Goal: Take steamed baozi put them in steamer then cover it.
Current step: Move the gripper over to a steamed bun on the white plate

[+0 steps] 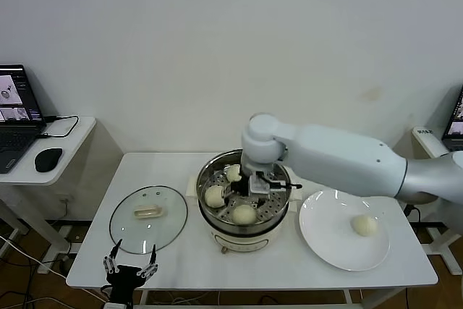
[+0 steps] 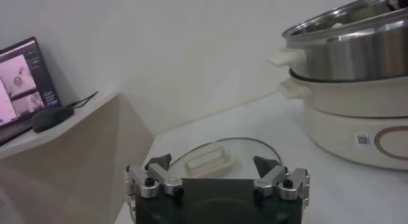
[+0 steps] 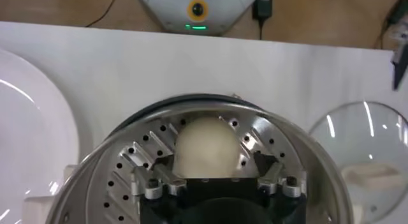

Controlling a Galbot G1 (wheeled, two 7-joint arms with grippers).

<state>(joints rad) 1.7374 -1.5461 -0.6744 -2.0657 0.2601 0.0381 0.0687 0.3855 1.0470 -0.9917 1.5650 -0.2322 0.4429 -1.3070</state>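
Inside the steamer (image 1: 242, 204), the right tool (image 1: 262, 187) stands spread wide, a steamed baozi (image 3: 205, 147) loose between its fingers on the perforated tray. Two more buns lie there; a fourth sits on the plate (image 1: 325, 240). The cover (image 1: 148, 218) lies on the surface, with the left tool (image 1: 131, 265) open just beside it.

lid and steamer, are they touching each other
Apart. The head view shows the glass lid lying flat on the table, with a strip of bare white tabletop between its rim and the steamer.
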